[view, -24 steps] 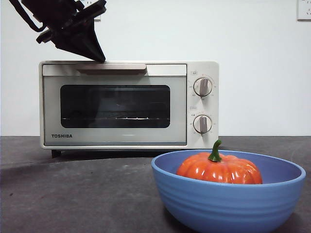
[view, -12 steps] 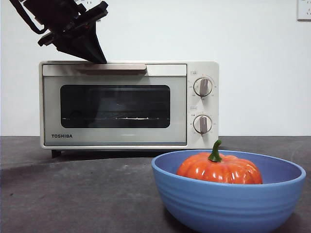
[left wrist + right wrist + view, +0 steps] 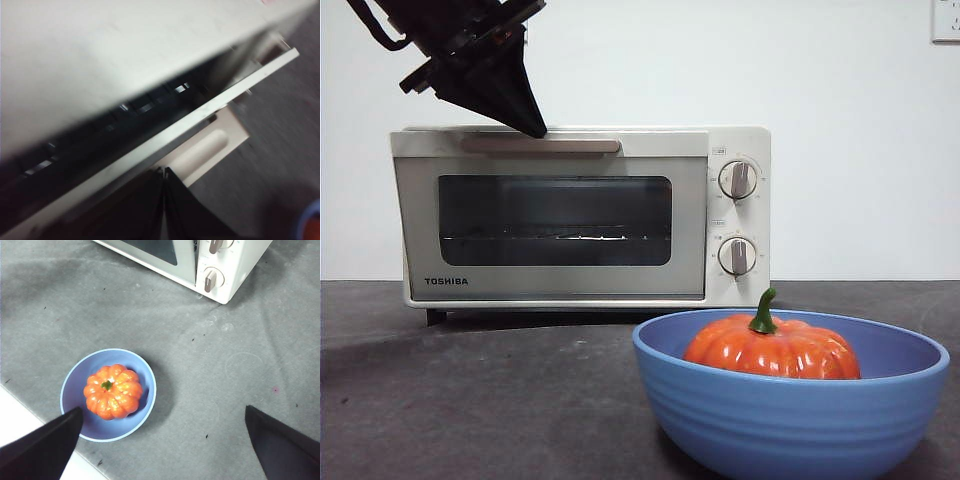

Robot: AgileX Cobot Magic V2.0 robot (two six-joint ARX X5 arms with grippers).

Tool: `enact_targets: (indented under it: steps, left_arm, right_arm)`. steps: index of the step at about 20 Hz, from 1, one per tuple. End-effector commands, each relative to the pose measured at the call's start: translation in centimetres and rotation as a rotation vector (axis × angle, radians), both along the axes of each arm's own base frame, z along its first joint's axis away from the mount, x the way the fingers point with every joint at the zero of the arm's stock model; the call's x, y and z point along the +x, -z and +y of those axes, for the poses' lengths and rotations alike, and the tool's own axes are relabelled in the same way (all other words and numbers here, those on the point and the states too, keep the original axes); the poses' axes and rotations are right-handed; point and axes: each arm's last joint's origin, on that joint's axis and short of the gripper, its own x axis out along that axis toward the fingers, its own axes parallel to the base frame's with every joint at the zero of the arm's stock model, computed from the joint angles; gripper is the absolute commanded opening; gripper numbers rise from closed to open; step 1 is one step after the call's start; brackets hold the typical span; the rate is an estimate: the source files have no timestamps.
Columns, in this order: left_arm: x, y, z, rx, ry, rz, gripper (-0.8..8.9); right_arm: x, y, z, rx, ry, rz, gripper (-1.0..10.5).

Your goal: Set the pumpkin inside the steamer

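The steamer (image 3: 560, 215) is a cream-white TOSHIBA oven at the back of the table. Its door is tilted open a crack at the top, and a dark gap shows in the left wrist view (image 3: 125, 130). My left gripper (image 3: 535, 128) comes down from the upper left, jaws shut together, with its tip (image 3: 164, 171) at the door's top edge beside the bar handle (image 3: 200, 152). The orange pumpkin (image 3: 770, 350) with its green stem lies in the blue bowl (image 3: 790, 425) at the front right. My right gripper (image 3: 163, 409) is open and empty, high above the pumpkin (image 3: 113, 391).
The bowl (image 3: 145, 371) stands on the dark grey table near its front edge, apart from the oven. Two round knobs (image 3: 737, 180) are on the oven's right side. Bare tabletop (image 3: 470, 400) lies in front of the oven door.
The oven door's top edge has swung out toward the front by a little, opening a gap. My left gripper has shifted slightly with it. Pumpkin and bowl have not moved.
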Motion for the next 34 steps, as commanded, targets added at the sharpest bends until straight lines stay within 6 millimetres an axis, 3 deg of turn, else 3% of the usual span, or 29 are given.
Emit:
enact_targets:
  steps: [1,11,26,30,34]
  left_arm:
    - [-0.1,2.3,-0.4,0.078,-0.002,0.138,0.15]
    - [-2.3,3.4,-1.1,0.154,0.019,0.339,0.15]
    - [-3.8,3.8,-1.7,0.182,0.010,0.450,0.15]
    - [-4.3,2.4,-1.4,0.146,0.016,0.383,0.15]
    - [-6.5,-1.1,0.0,0.066,0.021,0.243,0.15]
  right_arm:
    - [0.0,-0.4,0.1,0.016,0.002,-0.009,5.2]
    - [0.0,-0.4,0.1,0.016,0.002,-0.009,5.2]
    - [0.0,-0.3,0.1,0.034,0.030,0.027,5.2]
    - [0.9,0.2,0.7,0.025,0.060,0.094,5.2]
    - [3.4,1.7,2.3,-0.047,0.066,0.197,4.8]
